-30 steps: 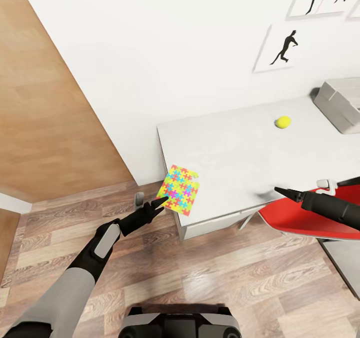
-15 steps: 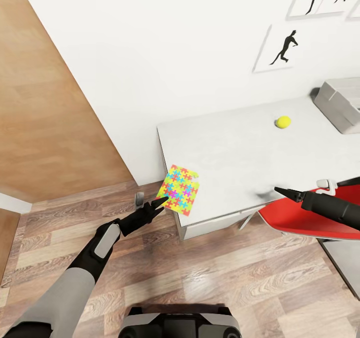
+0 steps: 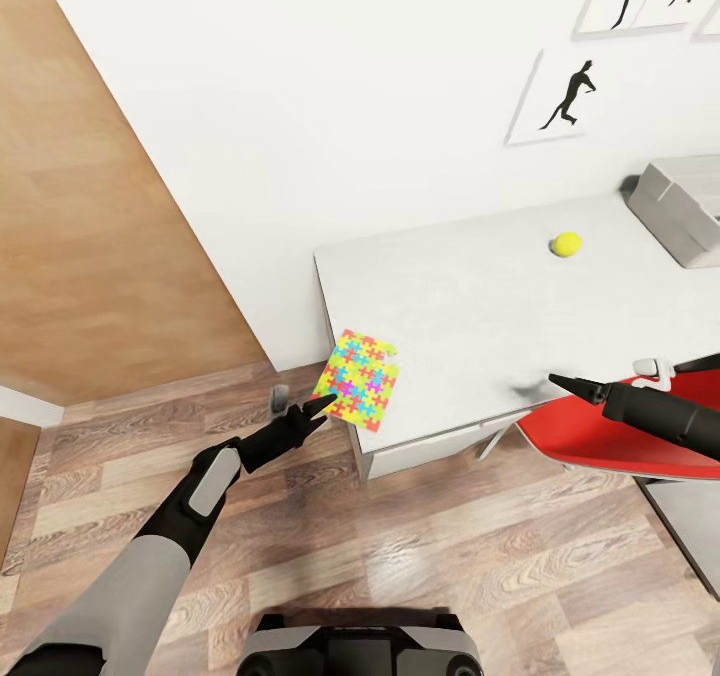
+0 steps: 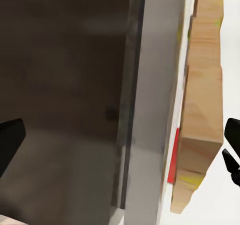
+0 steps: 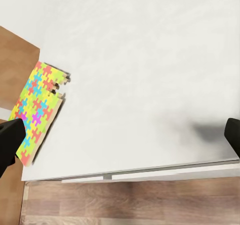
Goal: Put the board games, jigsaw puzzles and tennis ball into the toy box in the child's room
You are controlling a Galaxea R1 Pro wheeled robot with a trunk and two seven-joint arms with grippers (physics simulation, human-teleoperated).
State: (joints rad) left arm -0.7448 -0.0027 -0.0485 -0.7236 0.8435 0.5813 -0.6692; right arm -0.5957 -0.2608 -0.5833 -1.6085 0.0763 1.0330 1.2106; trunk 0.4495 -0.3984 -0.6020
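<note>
One jigsaw puzzle (image 3: 358, 378), a bright multicoloured sheet, lies on the light-grey table (image 3: 480, 296) and juts out over its left front corner. My left gripper (image 3: 320, 408) is at the puzzle's overhanging corner. In the left wrist view (image 4: 122, 145) it is open, its fingers wide apart on either side of the table edge and the puzzle's tan underside (image 4: 200, 110). My right gripper (image 3: 560, 384) hovers open over the table's front, and its wrist view takes in the puzzle (image 5: 39, 110). The tennis ball (image 3: 566, 244) rests further back. The grey toy box (image 3: 680, 206) stands at the table's far right.
A red chair (image 3: 600, 436) is tucked at the table's front right, under my right arm. A white wall with silhouette posters (image 3: 565, 96) runs behind the table. A wooden panel (image 3: 90, 206) stands at the left, with wood floor (image 3: 400, 556) in front.
</note>
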